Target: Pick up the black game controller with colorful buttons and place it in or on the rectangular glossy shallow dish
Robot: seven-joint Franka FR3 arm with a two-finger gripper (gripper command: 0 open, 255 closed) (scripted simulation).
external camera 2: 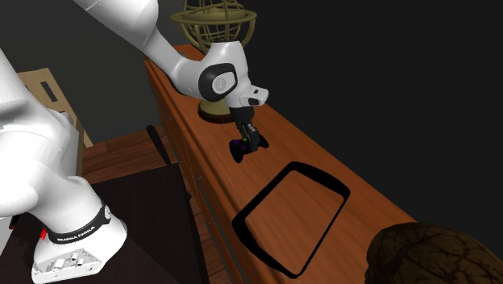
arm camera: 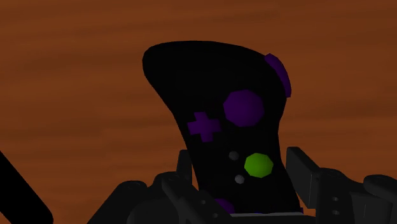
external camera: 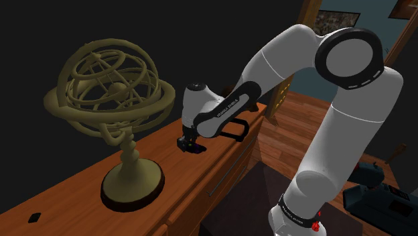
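- Note the fingers [arm camera: 304, 175] pressed against both flanks of the black game controller [arm camera: 216, 83]. Read as clamped on it, not standing apart.
- Check the purple pad, purple cross and green button on the face turned toward the wrist camera.
- Locate the gripper [external camera 2: 247, 133] low over the wooden sideboard [external camera 2: 322, 161], with the controller directly beneath it.
- Treat the grasp as done. Do not assume lift-off; cannot confirm clearance from the wood in these views.
- Find the rectangular dish [external camera 2: 242, 226], black-rimmed and shallow, on the same top. Place it apart from the controller, toward the second exterior view's lower right, with wood tone inside the rim.
- Count as remaining: raise, carry across to the dish, lower inside the rim, release.
- Rely on the wrist view for finger contact and button colours.
- Rely on the second exterior view for the dish and the gap left to cover.
- Rely on the shoulder view for the arm's reach and for the armillary sphere [external camera: 110, 87] standing near the gripper, on that view's left. Judge it an obstacle to avoid during the lift.
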